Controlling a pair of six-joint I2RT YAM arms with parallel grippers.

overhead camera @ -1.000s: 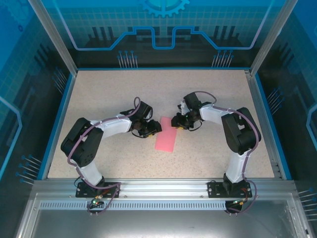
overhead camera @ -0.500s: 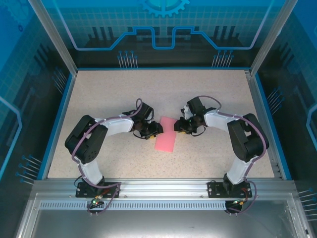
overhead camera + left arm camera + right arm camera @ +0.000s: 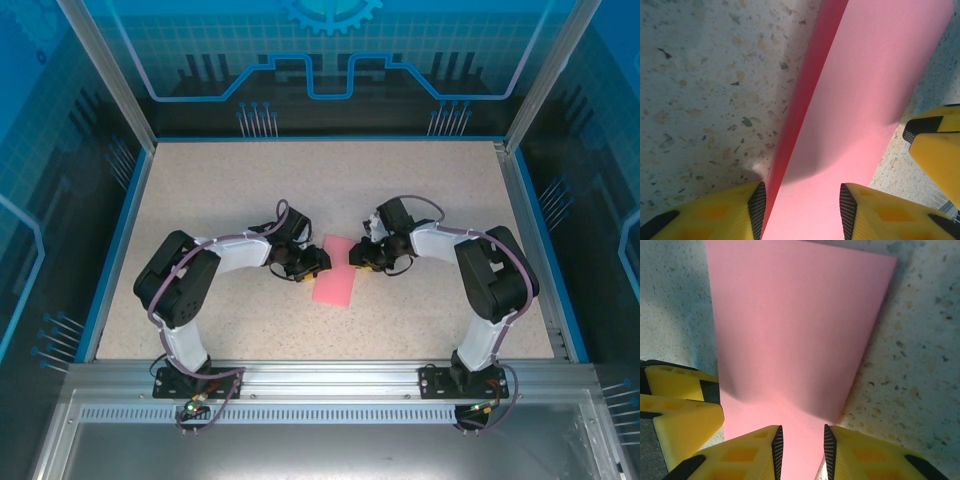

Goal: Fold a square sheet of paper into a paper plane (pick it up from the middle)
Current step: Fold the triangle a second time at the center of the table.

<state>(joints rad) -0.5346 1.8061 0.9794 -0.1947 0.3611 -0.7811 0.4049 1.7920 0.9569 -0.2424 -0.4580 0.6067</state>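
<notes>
The square sheet of paper (image 3: 335, 285) lies on the speckled table as a narrow pink rectangle, folded over on itself. My left gripper (image 3: 318, 262) is low at its upper left edge and my right gripper (image 3: 352, 258) at its upper right edge, tips almost facing. In the left wrist view the paper (image 3: 865, 90) runs under the left gripper (image 3: 802, 200), with a darker red layer along its left side; the jaws stand apart. In the right wrist view the paper (image 3: 795, 325) lies under the right gripper (image 3: 800, 440), open by a narrow gap, nothing pinched.
The speckled table (image 3: 220, 190) is bounded by a blue rim (image 3: 118, 240) and metal frame posts at the back corners. The right gripper's yellow finger (image 3: 935, 145) shows beside the paper, and the left gripper's finger (image 3: 675, 405) sits close on the paper's other side.
The left gripper has come down slightly; the right arm has shifted a little. The paper has not moved.
</notes>
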